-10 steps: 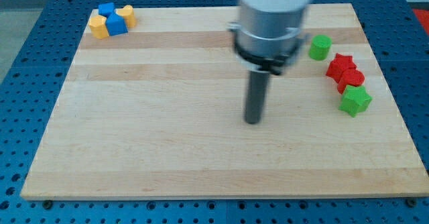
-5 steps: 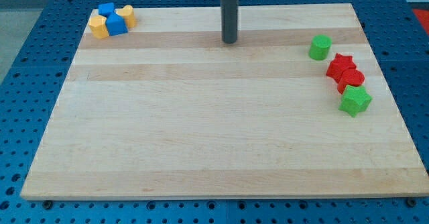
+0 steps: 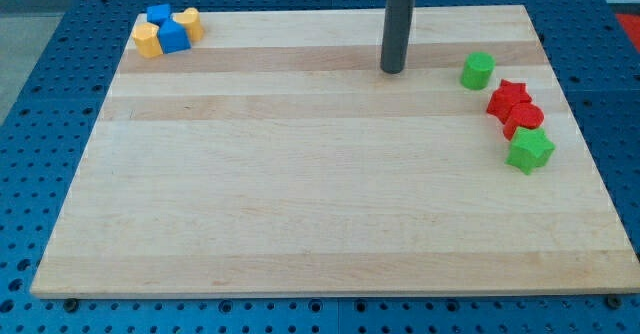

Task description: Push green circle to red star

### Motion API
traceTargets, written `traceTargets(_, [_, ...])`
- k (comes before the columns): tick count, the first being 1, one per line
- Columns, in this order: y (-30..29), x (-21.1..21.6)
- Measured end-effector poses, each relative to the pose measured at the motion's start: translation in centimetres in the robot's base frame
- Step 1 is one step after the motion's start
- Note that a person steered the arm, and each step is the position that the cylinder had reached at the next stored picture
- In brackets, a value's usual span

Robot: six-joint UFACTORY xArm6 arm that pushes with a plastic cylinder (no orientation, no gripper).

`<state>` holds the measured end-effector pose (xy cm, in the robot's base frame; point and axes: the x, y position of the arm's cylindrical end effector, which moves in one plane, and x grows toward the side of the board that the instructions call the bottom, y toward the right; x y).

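Observation:
The green circle (image 3: 477, 70) stands on the wooden board at the view's right, near the top. The red star (image 3: 509, 97) lies just below and right of it, a narrow gap apart. My tip (image 3: 392, 70) rests on the board left of the green circle, roughly level with it, about a rod's length away and not touching it.
A second red block (image 3: 525, 118) touches the red star on its lower right, and a green star-shaped block (image 3: 530, 150) sits below that. At the top left corner lies a cluster of two blue (image 3: 172, 36) and two yellow (image 3: 148, 41) blocks. The board's right edge (image 3: 575, 104) runs close by.
My tip went from the board's middle up to the top centre, then shifted right toward the green circle. No block has moved.

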<state>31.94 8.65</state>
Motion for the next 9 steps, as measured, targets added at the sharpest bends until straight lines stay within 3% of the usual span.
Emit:
traceTargets(7, [11.1, 1.1])
traceTargets(9, [6.3, 0.8])
